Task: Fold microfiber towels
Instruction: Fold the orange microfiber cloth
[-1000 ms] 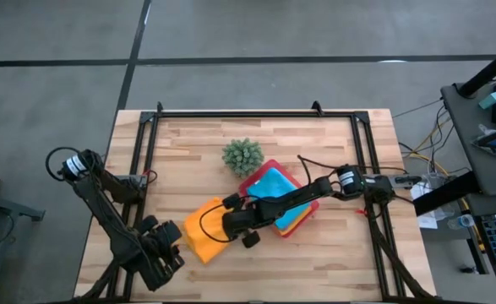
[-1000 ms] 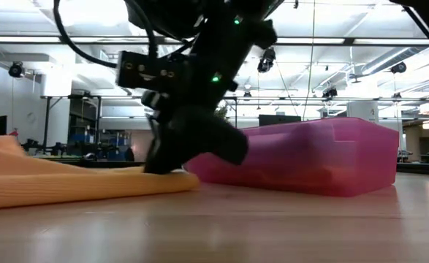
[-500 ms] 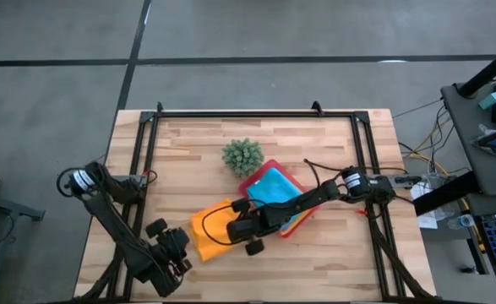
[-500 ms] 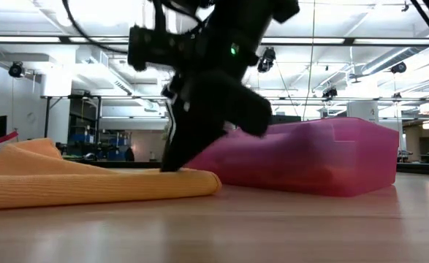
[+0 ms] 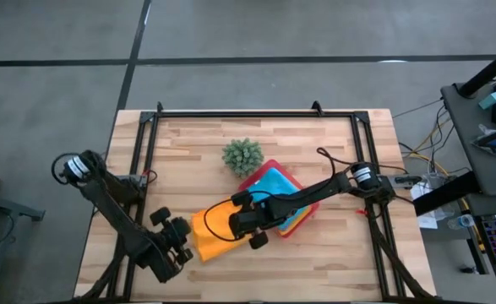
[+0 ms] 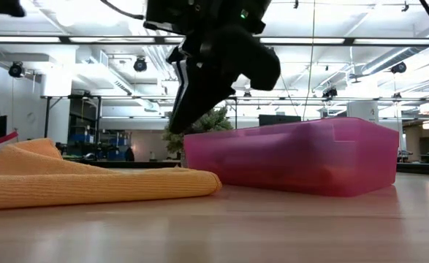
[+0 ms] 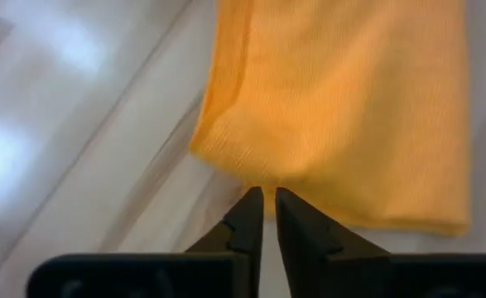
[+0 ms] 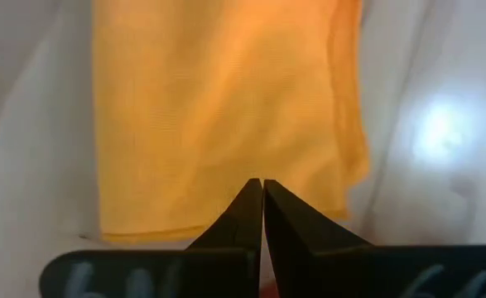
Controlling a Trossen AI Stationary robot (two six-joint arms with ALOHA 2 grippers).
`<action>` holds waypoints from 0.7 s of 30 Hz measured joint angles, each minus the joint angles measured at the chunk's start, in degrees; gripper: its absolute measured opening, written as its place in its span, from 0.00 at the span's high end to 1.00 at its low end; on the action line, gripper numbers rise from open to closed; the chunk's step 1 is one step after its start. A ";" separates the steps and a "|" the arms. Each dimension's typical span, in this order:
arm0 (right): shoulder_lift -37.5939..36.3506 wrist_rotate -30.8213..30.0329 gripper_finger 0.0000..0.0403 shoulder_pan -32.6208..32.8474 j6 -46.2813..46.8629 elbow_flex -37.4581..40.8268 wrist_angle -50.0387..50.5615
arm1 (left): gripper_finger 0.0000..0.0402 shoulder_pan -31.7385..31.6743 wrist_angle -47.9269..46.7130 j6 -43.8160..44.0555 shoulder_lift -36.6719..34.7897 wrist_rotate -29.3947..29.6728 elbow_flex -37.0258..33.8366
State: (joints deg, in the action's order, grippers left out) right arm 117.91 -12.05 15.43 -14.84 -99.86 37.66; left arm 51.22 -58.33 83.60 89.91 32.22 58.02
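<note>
Right gripper (image 6: pixel 192 117) has lifted off orange towel (image 6: pixel 90 183).

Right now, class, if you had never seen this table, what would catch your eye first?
The orange towel stands out first, lying folded on the wooden table between the two dark arms. Beside it, the pink tray holds a light blue towel, with a spiky green plant just behind.
</note>
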 joint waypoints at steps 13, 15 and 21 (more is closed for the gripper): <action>-0.68 5.23 0.97 -7.68 -1.87 2.06 -4.54 | 0.90 -10.75 5.28 -23.41 -8.34 -0.47 -0.56; -0.68 6.82 0.96 -8.73 -1.72 2.49 -5.94 | 0.85 -11.50 5.33 -24.25 -9.41 -0.93 -1.25; -0.68 9.22 0.84 -10.24 -0.17 2.60 -8.91 | 0.71 -12.34 10.22 -24.16 -12.28 -4.55 -7.90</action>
State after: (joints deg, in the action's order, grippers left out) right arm 117.23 -2.83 5.19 -15.00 -97.25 28.75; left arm 38.87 -48.12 59.44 77.62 27.67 50.12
